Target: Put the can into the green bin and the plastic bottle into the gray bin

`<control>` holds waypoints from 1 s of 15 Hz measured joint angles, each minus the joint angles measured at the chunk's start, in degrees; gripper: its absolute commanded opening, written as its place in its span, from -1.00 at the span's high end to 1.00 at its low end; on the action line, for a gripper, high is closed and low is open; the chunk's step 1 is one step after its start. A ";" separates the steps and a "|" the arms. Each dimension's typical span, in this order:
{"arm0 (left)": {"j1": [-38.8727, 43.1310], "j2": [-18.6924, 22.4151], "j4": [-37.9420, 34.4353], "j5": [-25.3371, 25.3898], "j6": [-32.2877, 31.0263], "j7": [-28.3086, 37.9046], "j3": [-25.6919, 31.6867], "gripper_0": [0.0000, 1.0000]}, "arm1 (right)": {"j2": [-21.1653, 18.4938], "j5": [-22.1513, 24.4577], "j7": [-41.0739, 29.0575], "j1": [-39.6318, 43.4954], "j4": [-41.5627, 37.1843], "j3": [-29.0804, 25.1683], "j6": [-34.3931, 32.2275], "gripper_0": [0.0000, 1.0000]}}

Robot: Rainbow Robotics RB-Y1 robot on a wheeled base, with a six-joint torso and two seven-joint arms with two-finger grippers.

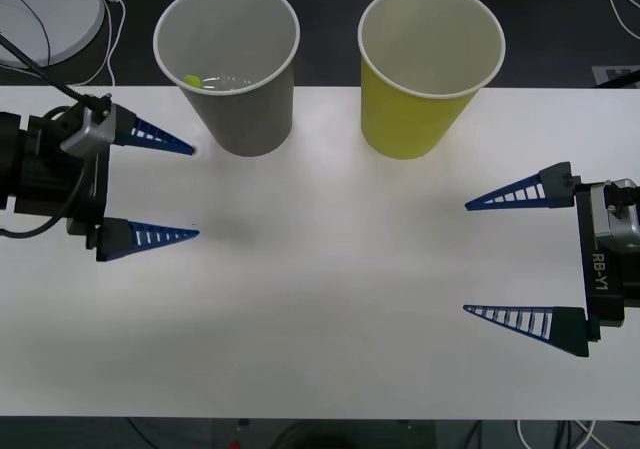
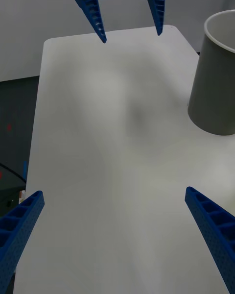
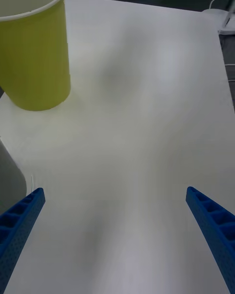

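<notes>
Plastic bottle is lying inside the gray bin, far left: done. Green bin is sitting far right; can't tell if it holds the can. Left gripper and right gripper are hovering spread, empty.

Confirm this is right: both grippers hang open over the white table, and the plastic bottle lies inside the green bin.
One detail is wrong. The front view shows the plastic bottle, lime cap visible, inside the gray bin, not the green bin. The rest holds: the left gripper and right gripper both hang over the white table with jaws spread.
</notes>
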 measured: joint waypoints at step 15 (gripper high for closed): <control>8.00 0.72 -4.82 -0.53 -3.94 -3.13 5.76 -1.00 | 0.00 0.00 0.00 0.00 0.00 0.00 0.00 -1.00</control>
